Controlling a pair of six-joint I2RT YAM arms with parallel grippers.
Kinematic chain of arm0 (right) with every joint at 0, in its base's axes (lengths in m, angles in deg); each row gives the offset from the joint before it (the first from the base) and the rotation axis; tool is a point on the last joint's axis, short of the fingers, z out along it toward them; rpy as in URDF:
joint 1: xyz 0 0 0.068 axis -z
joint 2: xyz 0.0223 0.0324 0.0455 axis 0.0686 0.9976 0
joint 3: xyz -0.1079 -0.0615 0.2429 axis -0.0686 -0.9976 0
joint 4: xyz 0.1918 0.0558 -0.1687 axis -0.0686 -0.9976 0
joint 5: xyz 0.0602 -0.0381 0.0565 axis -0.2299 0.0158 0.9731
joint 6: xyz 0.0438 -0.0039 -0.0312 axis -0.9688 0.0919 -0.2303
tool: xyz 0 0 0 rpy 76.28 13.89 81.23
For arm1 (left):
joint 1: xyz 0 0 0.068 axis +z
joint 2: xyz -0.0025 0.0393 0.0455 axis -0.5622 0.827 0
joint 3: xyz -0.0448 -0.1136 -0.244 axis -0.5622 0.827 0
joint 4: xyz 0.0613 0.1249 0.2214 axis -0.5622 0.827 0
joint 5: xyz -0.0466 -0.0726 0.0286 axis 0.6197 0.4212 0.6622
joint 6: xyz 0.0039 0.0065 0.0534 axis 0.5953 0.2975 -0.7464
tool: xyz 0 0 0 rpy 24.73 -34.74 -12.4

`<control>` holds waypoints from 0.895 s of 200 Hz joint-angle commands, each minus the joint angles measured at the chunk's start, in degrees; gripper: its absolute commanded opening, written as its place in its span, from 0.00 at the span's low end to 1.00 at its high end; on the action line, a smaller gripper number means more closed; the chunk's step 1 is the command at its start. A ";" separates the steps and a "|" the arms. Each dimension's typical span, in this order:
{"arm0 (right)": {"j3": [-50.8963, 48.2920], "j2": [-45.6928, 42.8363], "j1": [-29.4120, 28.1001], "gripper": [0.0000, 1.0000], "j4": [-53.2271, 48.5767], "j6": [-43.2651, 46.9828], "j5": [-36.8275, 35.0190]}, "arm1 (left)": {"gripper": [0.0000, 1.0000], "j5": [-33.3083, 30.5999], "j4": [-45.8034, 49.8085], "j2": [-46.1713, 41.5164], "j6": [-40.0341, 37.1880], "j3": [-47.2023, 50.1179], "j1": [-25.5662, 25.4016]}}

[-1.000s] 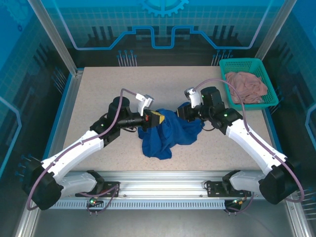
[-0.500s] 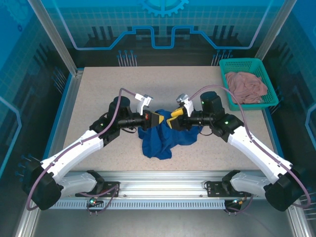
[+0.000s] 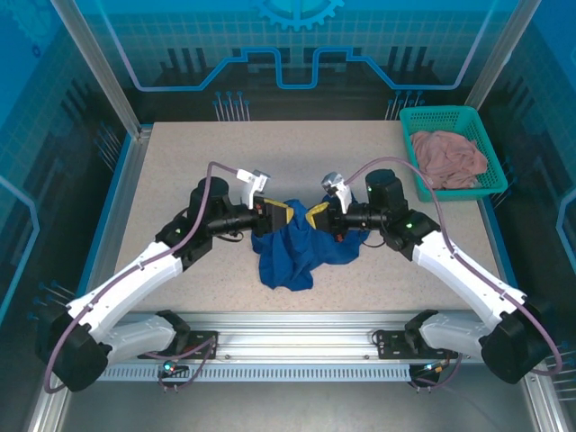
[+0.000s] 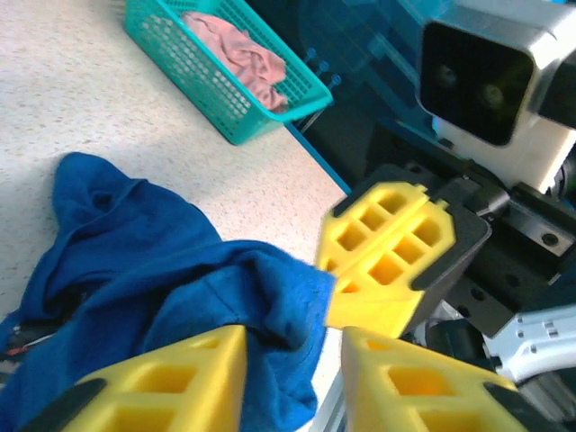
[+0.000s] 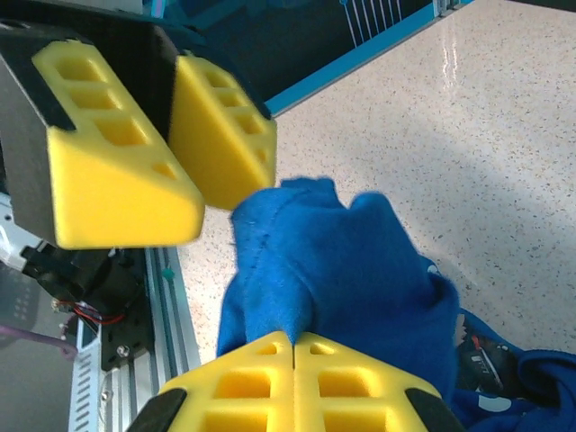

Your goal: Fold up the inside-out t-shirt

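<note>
The inside-out t-shirt (image 3: 297, 255) lies in a crumpled heap in the middle of the table (image 3: 180, 153), a little towards the lower edge of the top view, and no part of it is spread flat. The two hands meet nose to nose over the upper edge of this heap. The right hand (image 5: 295, 346) is fully closed, and in its wrist view the two yellow fingers pinch a raised ridge of the blue cloth, with the seam running up from between them. The left hand (image 4: 292, 349) is partly open. A corner of the same ridge hangs in the gap beside one finger, but the fingers do not press on it, so I judge that it holds nothing. The teal basket (image 3: 477, 121) with the pink cloth (image 3: 450, 157) stands at the upper right of the table, well apart from the work. I think the step in hand is a change of grip on one fold, made to sort out the garment, and the folding itself is not yet begun. The next move, in my opinion, asks the left hand to shut again at about the same spot, close to the right hand's hold. Then both hands can draw apart and open the shirt on the table.
</note>
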 commanded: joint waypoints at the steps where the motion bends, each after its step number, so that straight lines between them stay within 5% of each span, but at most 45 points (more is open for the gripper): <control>1: -0.99 -1.31 0.94 0.00 6.13 -2.59 3.35 | 0.42 -3.00 -0.67 -1.79 -1.02 2.21 1.19; 54: -4.02 -3.03 2.02 0.00 7.55 -3.66 3.29 | 0.55 -1.83 0.33 1.69 -1.73 1.39 1.53; 85: -4.37 -3.91 2.65 0.00 8.10 -4.48 3.58 | 0.52 0.49 -0.19 3.97 -1.77 0.41 1.56; 115: -4.95 -4.31 3.49 0.00 9.63 -5.29 6.51 | 0.36 3.03 -1.96 6.51 -2.07 -0.68 1.56; 144: -2.91 -4.87 5.28 0.00 1.06 -3.11 -1.86 | 0.01 6.67 -5.68 6.54 -1.66 -0.73 1.51; 158: -0.18 -4.11 5.08 0.00 -5.14 -2.52 -10.43 | 0.00 8.70 -9.46 4.83 -1.23 1.48 1.59; 179: -0.96 -4.33 5.02 0.00 -5.12 -3.17 -13.36 | 0.00 9.31 -13.15 2.22 -1.35 4.22 1.52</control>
